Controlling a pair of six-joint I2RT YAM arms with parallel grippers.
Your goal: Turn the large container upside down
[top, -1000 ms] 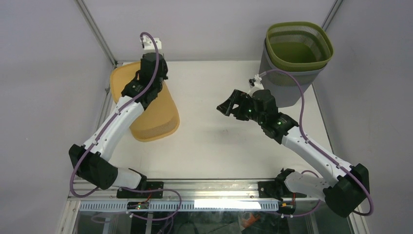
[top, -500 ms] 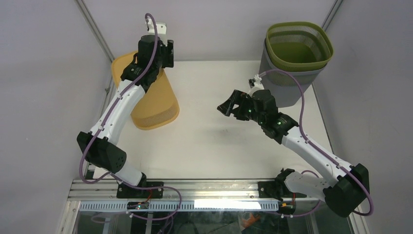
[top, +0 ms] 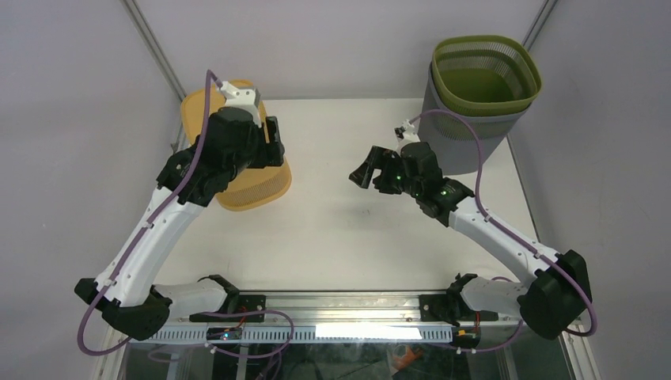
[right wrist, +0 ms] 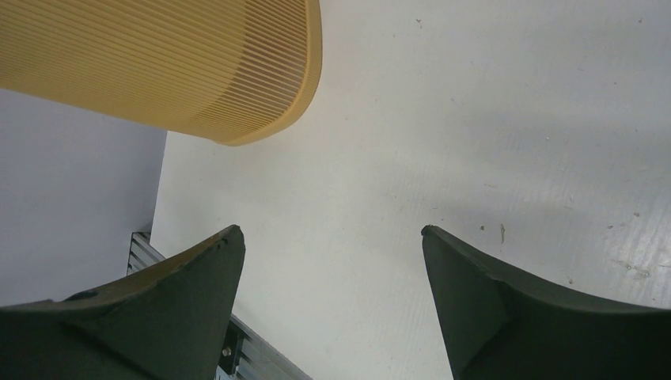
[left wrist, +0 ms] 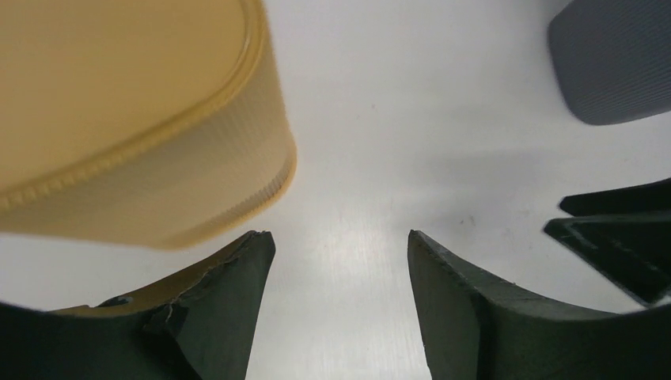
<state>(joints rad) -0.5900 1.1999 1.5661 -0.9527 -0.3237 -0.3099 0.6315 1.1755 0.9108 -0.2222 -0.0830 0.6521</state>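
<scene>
Yellow basket, set base-up at table's 10 o'clock, overhung by spread, empty left gripper; right gripper likewise spread; green basket nested in grey basket at 2 o'clock.

The left end effector, jaws apart, hangs beside the yellow container.

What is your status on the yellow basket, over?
Left pincer open, off the yellow basket. Right pincer open, empty. Basket base up on table. Green basket far corner, not in the way.
</scene>
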